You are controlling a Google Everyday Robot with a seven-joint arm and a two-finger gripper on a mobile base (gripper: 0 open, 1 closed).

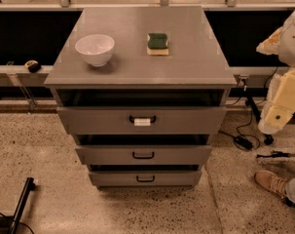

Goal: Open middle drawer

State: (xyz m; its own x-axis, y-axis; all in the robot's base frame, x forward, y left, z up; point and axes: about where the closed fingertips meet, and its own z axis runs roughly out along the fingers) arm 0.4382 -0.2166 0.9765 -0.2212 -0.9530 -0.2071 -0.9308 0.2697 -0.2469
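Note:
A grey metal cabinet (pixel 142 62) with three drawers stands in the middle of the camera view. The middle drawer (pixel 103 156) has a low front with a small black loop handle (pixel 143 155). Above it is the taller top drawer (pixel 88 121), whose handle carries a white tag (pixel 142 122). Below it is the narrower bottom drawer (pixel 113 178). A dark gap shows above each drawer front. My arm hangs at the right edge, with the gripper (pixel 276 116) at its lower end, well to the right of the cabinet and apart from it.
A white bowl (pixel 95 49) and a green-and-yellow sponge (pixel 157 43) sit on the cabinet top. A person's tan shoe (pixel 271 182), cables and a plug (pixel 243 141) lie on the floor at the right. A black stand (pixel 21 201) is at the lower left.

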